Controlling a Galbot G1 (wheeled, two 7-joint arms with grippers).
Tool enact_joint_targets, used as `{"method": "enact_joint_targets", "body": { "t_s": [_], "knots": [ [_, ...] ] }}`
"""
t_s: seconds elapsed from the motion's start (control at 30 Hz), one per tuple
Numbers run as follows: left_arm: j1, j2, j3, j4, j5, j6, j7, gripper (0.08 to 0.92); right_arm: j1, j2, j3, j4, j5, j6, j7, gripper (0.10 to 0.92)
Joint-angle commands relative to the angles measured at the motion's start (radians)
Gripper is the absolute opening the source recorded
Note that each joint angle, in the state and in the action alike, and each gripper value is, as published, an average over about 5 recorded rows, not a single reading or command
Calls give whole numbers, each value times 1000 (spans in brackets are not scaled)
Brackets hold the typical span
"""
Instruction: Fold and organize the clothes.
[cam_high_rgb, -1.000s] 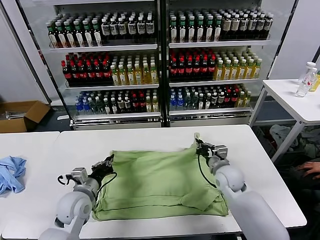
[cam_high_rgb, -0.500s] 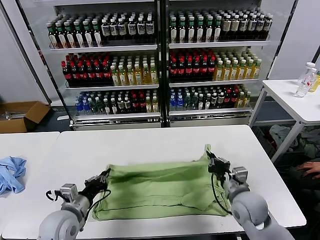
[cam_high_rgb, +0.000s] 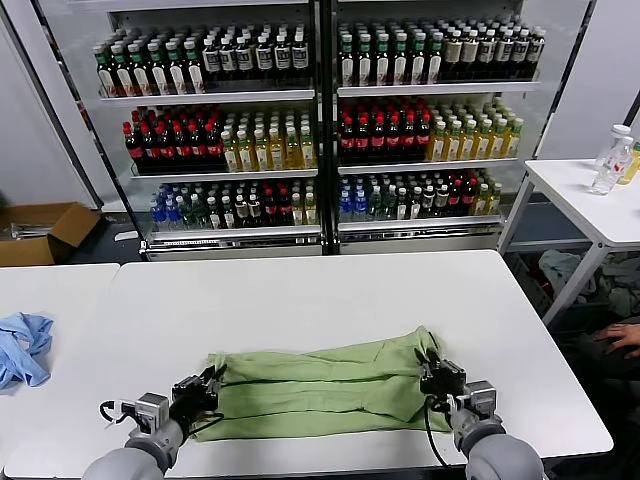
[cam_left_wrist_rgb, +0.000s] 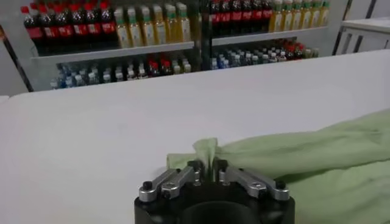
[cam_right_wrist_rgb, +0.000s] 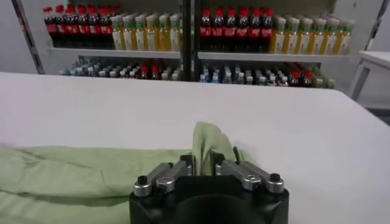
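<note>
The shirt (cam_high_rgb: 325, 385) is laid as a long folded band across the near part of the white table (cam_high_rgb: 300, 290), plain green side up, its far half brought down over the near half. The left corner is pinched between the fingers of the left gripper (cam_high_rgb: 203, 392), and in the left wrist view the fingers (cam_left_wrist_rgb: 196, 169) are seen close together with a tuft of cloth (cam_left_wrist_rgb: 206, 149) between them; the right corner is likewise clamped by the right gripper (cam_high_rgb: 441, 381), cloth bunched just past its fingers (cam_right_wrist_rgb: 187, 162). Judged step: fold to be set down and released. Both corners should be lowered flat to the table and let go together, with the top edge lined up on the near hem, so no corner springs back. Against the earlier frames, the shirt was spread much deeper across the table; both grippers have been drawn toward the robot's side and the cloth has been doubled over into the narrow band.
</note>
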Motion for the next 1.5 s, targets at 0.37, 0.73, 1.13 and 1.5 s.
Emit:
{"method": "enact_joint_targets", "body": {
  "t_s": [0.37, 0.73, 1.13, 1.5],
  "knots": [
    [75, -232, 93, 88, 303, -221, -316, 573, -116, 34, 16, 62, -160, 74, 28, 707],
    [42, -244, 83, 160, 130, -194, -292, 818, -124, 53, 20, 63, -197, 94, 29, 822],
    [73, -223, 57, 141, -70, -247, -190, 673, -163, 63, 37, 102, -211, 104, 27, 823],
    [68, -110, -123, 85, -164, -233, -80, 352, -181, 45, 56, 123, -206, 107, 30, 823]
  ]
}}
